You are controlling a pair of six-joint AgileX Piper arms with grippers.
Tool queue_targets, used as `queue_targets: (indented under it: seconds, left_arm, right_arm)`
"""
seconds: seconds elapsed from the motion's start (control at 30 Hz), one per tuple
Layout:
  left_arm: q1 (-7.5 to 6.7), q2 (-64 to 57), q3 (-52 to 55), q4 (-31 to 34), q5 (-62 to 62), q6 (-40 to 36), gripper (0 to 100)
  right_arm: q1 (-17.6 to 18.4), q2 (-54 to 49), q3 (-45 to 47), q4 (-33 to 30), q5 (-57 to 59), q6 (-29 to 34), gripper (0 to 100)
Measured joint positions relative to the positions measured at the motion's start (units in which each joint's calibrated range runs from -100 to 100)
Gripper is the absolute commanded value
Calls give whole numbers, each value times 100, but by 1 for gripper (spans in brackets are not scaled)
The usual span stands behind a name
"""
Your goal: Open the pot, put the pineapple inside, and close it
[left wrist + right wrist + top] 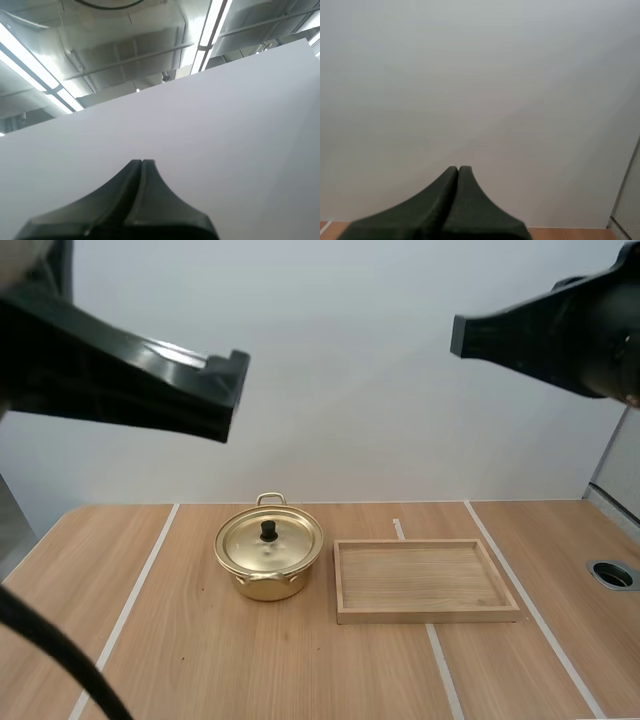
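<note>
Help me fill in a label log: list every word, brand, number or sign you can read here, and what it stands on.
None: no readable text anywhere.
The pot and its lid are plain gold metal, with no brand showing.
The wooden tray and the table carry no lettering; the table has only white stripes.
The left gripper and right gripper show no markings.

Bright even light; faint glare on lid (252,542); shadows soft
</note>
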Motion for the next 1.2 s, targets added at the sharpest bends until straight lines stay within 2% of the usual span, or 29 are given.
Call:
queue_targets:
  seconds: [0.1, 0.23, 0.5, 0.63, 0.83, 1.1, 1.2]
  left_arm:
    - [0, -25, 0, 728, 0, -58, 0]
    - [0, -25, -14, 1274, 0, -375, 0]
    - [-14, -25, 553, 2453, -16, -2903, 0]
    - [-39, -25, 1467, 2555, 2, -3408, 0]
    - [-39, -25, 3029, 2567, -6, -3558, 0]
    - [-46, -25, 4249, 2567, -689, -3558, 0]
    - [-114, -25, 4575, 2567, -741, -3517, 0]
  right_arm:
    - [103, -260, 573, 78, -367, 29, 0]
    - [301, -632, 1439, 331, -1044, 39, 0]
    - [607, -838, 3086, -12, -1460, 48, 0]
    - [615, -838, 3848, -77, -1962, 58, 0]
    - [491, -838, 4910, -239, -3260, 75, 0]
    - [491, -838, 5773, -179, -3540, 75, 0]
    - [491, -838, 6099, -176, -3574, 75, 0]
